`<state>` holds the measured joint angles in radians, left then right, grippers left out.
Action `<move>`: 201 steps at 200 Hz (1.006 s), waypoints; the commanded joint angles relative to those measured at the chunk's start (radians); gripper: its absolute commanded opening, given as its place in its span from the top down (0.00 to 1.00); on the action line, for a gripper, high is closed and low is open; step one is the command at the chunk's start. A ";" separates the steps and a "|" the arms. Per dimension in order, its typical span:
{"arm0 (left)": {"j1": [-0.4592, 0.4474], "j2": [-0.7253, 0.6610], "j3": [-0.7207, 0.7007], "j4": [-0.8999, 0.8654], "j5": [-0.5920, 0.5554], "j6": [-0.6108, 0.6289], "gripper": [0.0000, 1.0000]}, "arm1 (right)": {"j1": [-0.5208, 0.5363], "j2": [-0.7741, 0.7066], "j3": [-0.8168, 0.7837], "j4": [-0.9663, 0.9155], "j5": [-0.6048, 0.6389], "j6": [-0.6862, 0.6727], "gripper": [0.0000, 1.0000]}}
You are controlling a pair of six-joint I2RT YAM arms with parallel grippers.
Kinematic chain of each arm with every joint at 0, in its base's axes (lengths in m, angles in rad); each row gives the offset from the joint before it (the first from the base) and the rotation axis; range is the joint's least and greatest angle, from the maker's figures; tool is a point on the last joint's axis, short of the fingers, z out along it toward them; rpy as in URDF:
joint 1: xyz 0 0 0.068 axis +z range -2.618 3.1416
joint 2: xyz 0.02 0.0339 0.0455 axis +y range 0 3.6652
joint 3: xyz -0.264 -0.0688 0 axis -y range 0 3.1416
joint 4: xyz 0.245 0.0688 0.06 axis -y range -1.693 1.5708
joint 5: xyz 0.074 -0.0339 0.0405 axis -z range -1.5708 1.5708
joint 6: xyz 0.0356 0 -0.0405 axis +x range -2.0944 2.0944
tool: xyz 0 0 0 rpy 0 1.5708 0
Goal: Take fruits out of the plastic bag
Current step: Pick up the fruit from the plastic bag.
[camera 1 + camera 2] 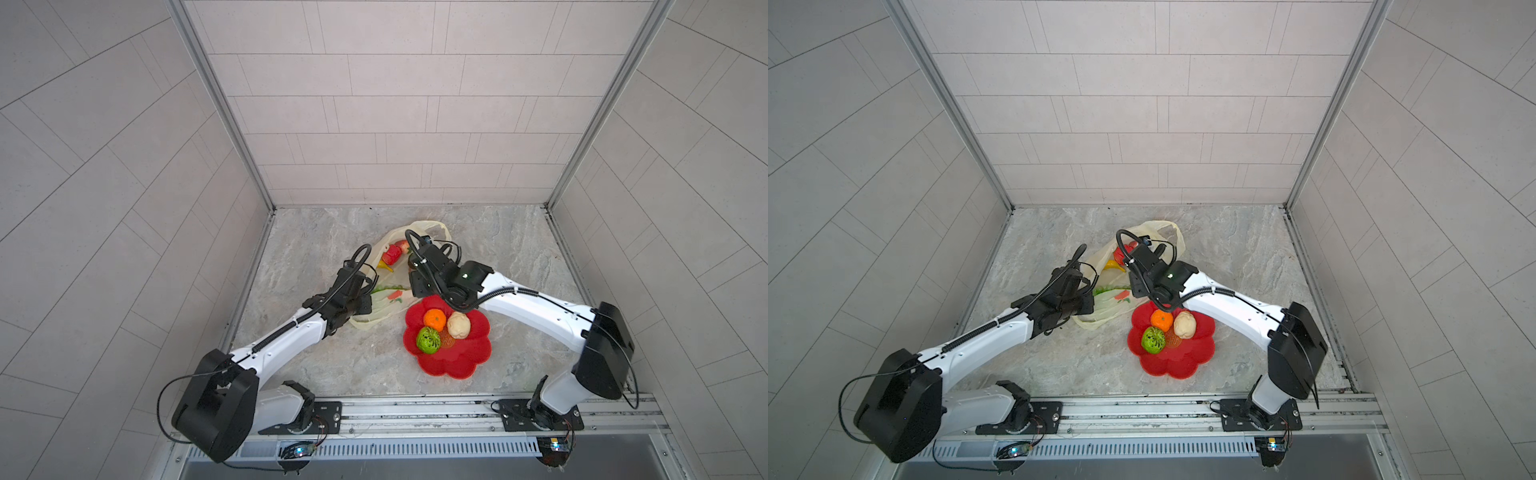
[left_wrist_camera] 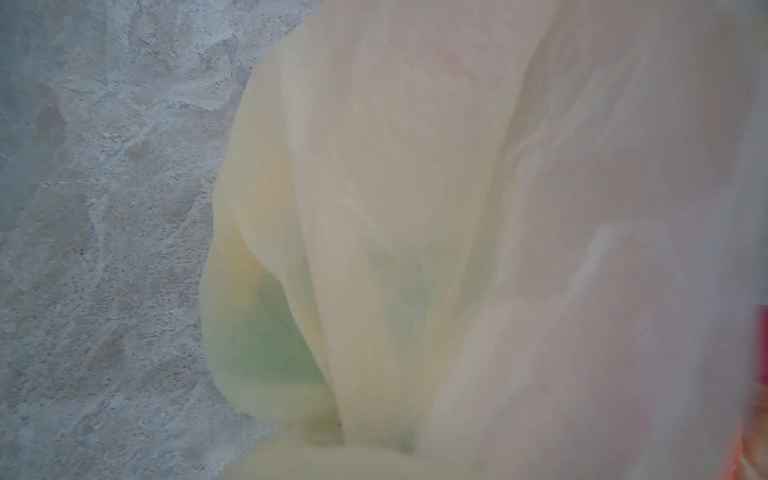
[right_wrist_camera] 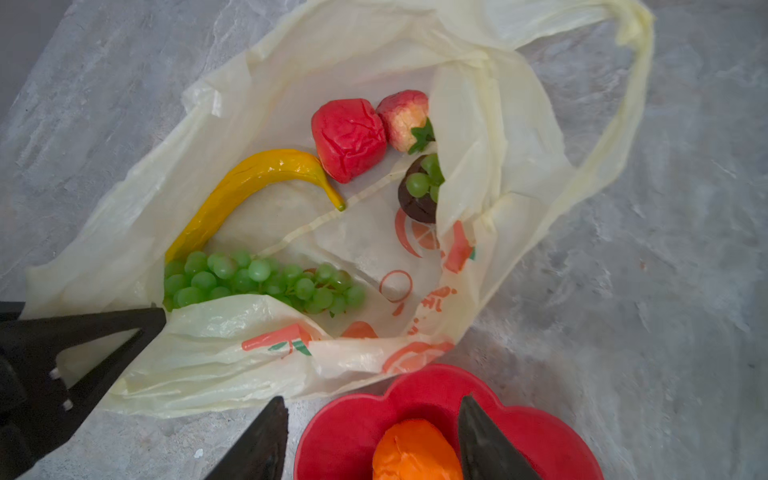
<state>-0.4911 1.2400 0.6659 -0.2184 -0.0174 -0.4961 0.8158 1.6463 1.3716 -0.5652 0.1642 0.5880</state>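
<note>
Contents of the plastic bag show plainly only in the right wrist view. It holds one yellow banana, one green grape bunch, two red pieces and one dark mangosteen half under a fold of film. Five fruits thus lie inside the bag. In both top views the arms cover much of that interior, and only the red pieces, the banana's end and a few grapes can be made out.

Only the top views show the whole red plate. It carries three fruits: one orange, one cream bulb and one green ball. The right wrist view catches only part of the plate's rim and the orange.

Count: eight fruits, one bag, one plate, two grippers.

The bag lies flat with its mouth open, just beside the plate, and one printed corner meets the plate's rim.

The left gripper is clenched on the bag's edge, on the side of the bag away from the plate. The left wrist view shows only blurred pale film close to the lens, a green tint behind it, and the grey tabletop.

The right gripper hangs over the plate's rim nearest the bag. Its jaws are parted with nothing held between them, and the orange sits on the plate below.
</note>
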 commanded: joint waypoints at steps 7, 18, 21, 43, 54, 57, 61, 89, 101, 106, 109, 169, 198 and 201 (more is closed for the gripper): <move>-0.004 0.005 0.023 0.010 0.017 0.019 0.87 | -0.038 0.139 0.116 -0.012 -0.082 -0.034 0.42; -0.004 0.009 0.024 0.015 0.036 0.023 0.87 | -0.049 0.191 0.159 -0.012 -0.090 -0.040 0.44; -0.004 0.012 0.027 0.016 0.041 0.024 0.87 | -0.052 0.203 0.171 -0.012 -0.093 -0.043 0.45; -0.009 0.021 0.033 0.016 0.063 0.031 0.87 | -0.075 0.288 0.250 -0.015 -0.094 -0.057 0.48; -0.009 0.020 0.035 0.013 0.065 0.030 0.87 | -0.089 0.327 0.288 -0.023 -0.091 -0.059 0.49; -0.009 0.020 0.035 0.013 0.064 0.030 0.87 | -0.092 0.338 0.301 -0.026 -0.091 -0.060 0.50; -0.009 0.020 0.034 0.012 0.061 0.030 0.87 | -0.098 0.352 0.314 -0.029 -0.092 -0.060 0.51; -0.009 0.011 0.031 0.009 0.047 0.028 0.87 | -0.132 0.431 0.389 -0.044 -0.081 -0.068 0.53; -0.009 0.009 0.032 0.006 0.043 0.028 0.87 | -0.148 0.463 0.421 -0.061 -0.076 -0.067 0.55; -0.010 0.009 0.032 0.005 0.040 0.029 0.87 | -0.152 0.473 0.433 -0.067 -0.073 -0.067 0.55; -0.009 0.008 0.032 0.005 0.038 0.029 0.87 | -0.155 0.479 0.438 -0.070 -0.070 -0.068 0.55; -0.009 0.004 0.027 0.005 0.019 0.025 0.87 | -0.193 0.518 0.472 -0.106 0.010 -0.086 0.57; -0.009 0.005 0.027 0.006 0.017 0.024 0.87 | -0.209 0.523 0.470 -0.105 0.021 -0.088 0.56; -0.009 0.006 0.027 0.007 0.017 0.024 0.87 | -0.211 0.525 0.469 -0.104 0.018 -0.088 0.57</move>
<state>-0.4961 1.2530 0.6693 -0.2138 0.0158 -0.4778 0.6163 2.1586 1.8267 -0.6380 0.1448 0.5114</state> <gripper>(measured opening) 0.131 0.435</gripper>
